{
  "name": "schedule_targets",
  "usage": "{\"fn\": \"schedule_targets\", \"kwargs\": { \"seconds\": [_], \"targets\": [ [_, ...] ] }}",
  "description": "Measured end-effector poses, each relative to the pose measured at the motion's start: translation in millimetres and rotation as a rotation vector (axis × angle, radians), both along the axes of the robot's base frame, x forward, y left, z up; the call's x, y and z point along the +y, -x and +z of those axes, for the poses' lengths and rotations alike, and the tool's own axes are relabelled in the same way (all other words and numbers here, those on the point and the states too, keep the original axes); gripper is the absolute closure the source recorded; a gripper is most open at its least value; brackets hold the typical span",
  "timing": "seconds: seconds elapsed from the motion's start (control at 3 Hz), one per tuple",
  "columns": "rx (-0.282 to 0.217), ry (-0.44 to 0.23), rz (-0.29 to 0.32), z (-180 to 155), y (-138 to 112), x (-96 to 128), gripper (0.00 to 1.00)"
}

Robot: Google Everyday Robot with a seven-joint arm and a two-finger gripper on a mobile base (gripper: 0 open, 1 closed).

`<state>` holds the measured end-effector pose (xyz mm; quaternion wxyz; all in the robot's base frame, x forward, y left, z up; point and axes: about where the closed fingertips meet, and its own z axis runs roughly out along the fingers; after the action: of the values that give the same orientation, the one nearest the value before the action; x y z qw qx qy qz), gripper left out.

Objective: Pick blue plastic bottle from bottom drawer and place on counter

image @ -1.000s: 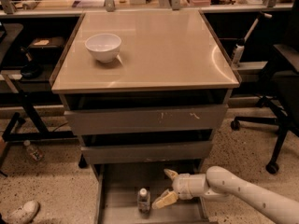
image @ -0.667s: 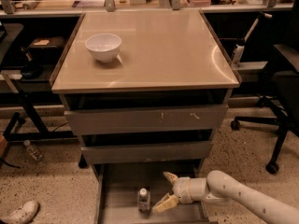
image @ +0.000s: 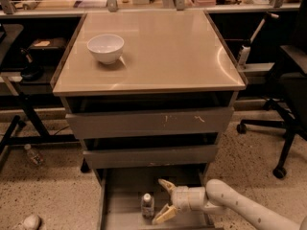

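Observation:
The blue plastic bottle (image: 147,205) stands upright on the floor of the open bottom drawer (image: 120,205), at the bottom middle of the camera view. It is small and clear with a pale cap. My gripper (image: 162,201) is low in the drawer just right of the bottle, its two tan fingers (image: 164,215) spread open toward it, apart from it. The white arm comes in from the lower right. The glossy beige counter (image: 168,51) tops the cabinet above.
A white bowl (image: 105,47) sits on the counter's left rear. A wider drawer (image: 148,121) with white scratches is partly out above. A small bottle (image: 33,155) lies on the floor at left. An office chair (image: 288,104) stands at right; a cluttered bench runs behind.
My gripper has moved slightly left, closer to the bottle. The bottle has not moved.

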<state>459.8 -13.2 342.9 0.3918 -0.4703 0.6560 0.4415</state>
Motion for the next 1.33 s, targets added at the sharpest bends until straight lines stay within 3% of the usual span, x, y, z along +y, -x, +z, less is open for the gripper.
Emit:
{"fn": "schedule_targets", "kwargs": {
  "seconds": [0.67, 1.33],
  "targets": [
    [-0.017, -0.013, 0.0, -6, -7, 2, 0.0],
    [-0.107, -0.042, 0.003, -62, -55, 5, 0.0]
  ]
}}
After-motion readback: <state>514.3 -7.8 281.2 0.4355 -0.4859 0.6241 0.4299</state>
